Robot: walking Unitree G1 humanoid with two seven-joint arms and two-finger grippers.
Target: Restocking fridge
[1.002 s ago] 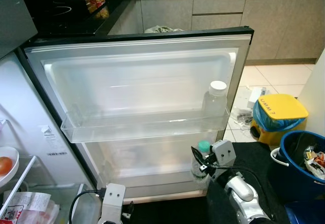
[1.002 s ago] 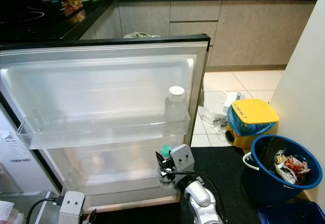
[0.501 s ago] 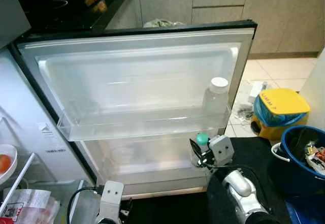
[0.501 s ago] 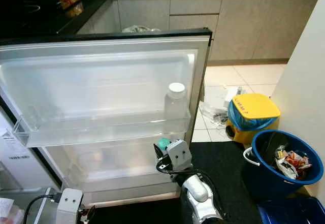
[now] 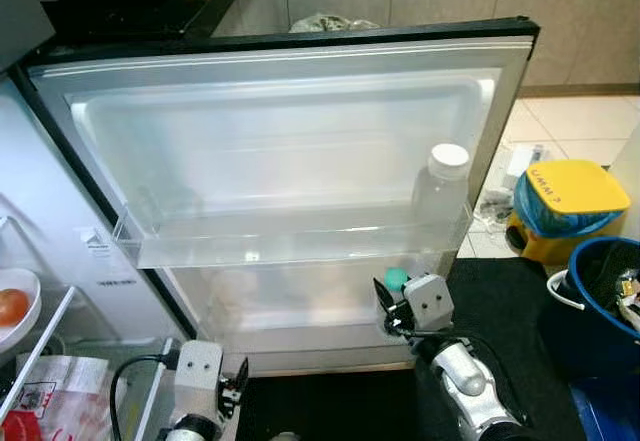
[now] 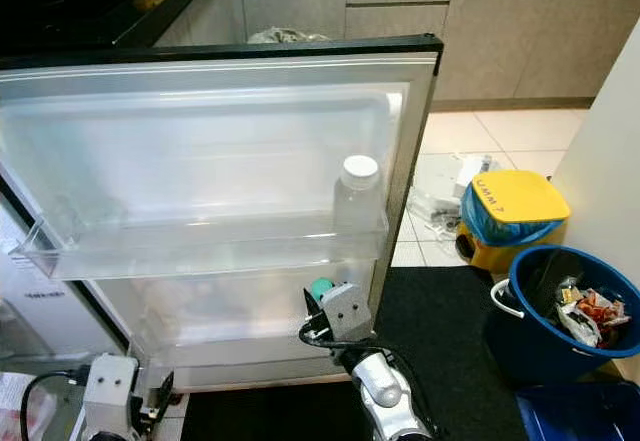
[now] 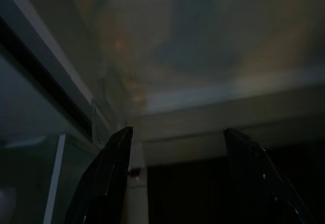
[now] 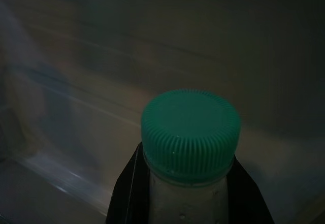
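Right gripper (image 5: 392, 306), jaws clamped on green-capped bottle (image 8: 189, 148), at lower door shelf (image 5: 300, 306), centre frame, unreleased; white-capped bottle (image 5: 442, 186) shelved above; left gripper (image 7: 175, 183) jaws wide, idle.

**Colours at the open fridge door**

We see a white fridge door (image 5: 280, 151) with a black top edge and clear, frosted shelves (image 5: 290, 246). A clear bottle with a white cap (image 5: 445, 183) stands on the upper shelf. Our right gripper (image 8: 185, 193), black-fingered on a silver arm, grips a pale bottle with a ribbed green cap (image 8: 190, 132). On the beige tiles, we note a yellow-lidded bin with a blue liner (image 5: 565, 211) and a dark blue bucket (image 6: 560, 311).
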